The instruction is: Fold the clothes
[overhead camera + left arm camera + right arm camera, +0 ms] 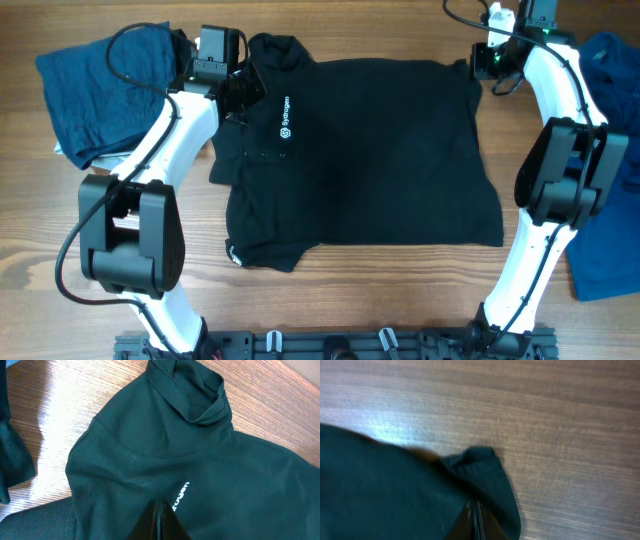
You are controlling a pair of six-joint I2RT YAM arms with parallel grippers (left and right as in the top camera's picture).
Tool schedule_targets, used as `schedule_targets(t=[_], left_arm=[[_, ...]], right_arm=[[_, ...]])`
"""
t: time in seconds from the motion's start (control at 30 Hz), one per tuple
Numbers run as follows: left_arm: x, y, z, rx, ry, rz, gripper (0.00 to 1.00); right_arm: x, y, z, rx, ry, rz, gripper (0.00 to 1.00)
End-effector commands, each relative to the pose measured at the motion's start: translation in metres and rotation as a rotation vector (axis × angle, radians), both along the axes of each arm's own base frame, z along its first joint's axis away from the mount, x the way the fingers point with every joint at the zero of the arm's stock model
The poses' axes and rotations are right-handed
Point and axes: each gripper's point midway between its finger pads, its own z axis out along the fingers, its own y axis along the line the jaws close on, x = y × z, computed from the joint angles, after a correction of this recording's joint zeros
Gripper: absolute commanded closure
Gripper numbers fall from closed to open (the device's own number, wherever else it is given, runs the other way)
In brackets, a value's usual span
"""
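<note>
Clothes (370,160) on this job means chiefly a black polo shirt (400,190) spread across the middle of the wooden tabletop (380,310), its collar (192,395) towards the far left and a small white logo (285,105) facing up.

It looks light, limp and easily rucked. It will sag and drag rather than keep a shape, so I would take it at edges and corners, lift both ends together and keep the cloth taut between them.

The left gripper (159,522) is closed and empty above the chest fabric just beside the logo, below the collar, where the cloth lies smooth beneath its tips. The right gripper (476,522) is closed and empty above the far right corner of the shirt, and the cloth lies beneath its tips, with bare wood beyond. Both pinches look small and could slip if pulled sharply.

One sleeve is bunched under the left arm (150,160), and the near left hem is turned up, so those want smoothing.

A rumpled blue garment (85,85) lies at the far left, close to the left arm. Another blue garment (605,270) lies along the right edge beside the right arm (560,170). Neither touches the shirt, but they crowd the sides. A black cable (125,45) loops over the left blue one and could snag.
</note>
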Motion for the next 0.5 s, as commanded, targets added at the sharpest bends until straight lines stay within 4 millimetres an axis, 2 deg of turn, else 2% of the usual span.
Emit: schedule_targets(t=[0.0, 0.2, 0.3, 0.47], left_arm=[[-0.001, 0.005, -0.008, 0.026, 0.013, -0.004, 0.96], [-0.006, 0.005, -0.012, 0.030, 0.039, -0.004, 0.96], [-0.008, 0.006, -0.013, 0.032, 0.047, -0.005, 0.95], [-0.010, 0.006, -0.015, 0.034, 0.059, -0.005, 0.96]], right_arm=[[0.001, -0.002, -0.002, -0.019, -0.001, 0.017, 0.96], [-0.017, 0.016, -0.039, 0.081, 0.108, 0.056, 0.96], [-0.018, 0.027, -0.041, 0.108, 0.098, 0.124, 0.96], [-0.013, 0.028, -0.039, 0.102, 0.081, 0.124, 0.96]])
